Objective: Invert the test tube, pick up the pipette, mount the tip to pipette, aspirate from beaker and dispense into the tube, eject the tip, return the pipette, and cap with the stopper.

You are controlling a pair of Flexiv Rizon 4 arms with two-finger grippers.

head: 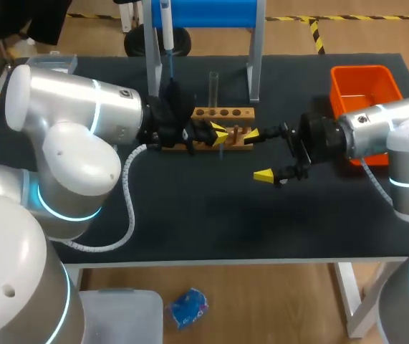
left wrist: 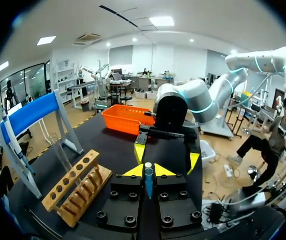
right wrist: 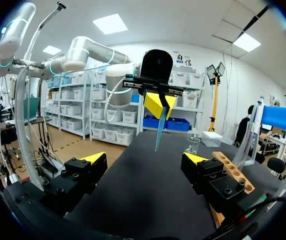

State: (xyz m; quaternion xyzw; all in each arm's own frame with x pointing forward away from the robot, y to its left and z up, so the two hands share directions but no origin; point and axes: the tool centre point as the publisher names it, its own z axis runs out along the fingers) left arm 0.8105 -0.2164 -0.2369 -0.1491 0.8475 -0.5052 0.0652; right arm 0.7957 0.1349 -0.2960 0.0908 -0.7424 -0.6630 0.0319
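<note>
Left wrist view: my left jaws pinch the blue pipette tip (left wrist: 148,182) by its wide end, over the desk (left wrist: 115,147) beside the wooden rack (left wrist: 75,187). I judge it light, thin, slippery plastic, wanting gentle pressure. My right jaws stand spread, empty.

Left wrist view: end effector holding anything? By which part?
Left end effector shut on the blue pipette tip, gripped at its wide upper end; narrow point hangs free below. Right end effector open, empty.
</note>
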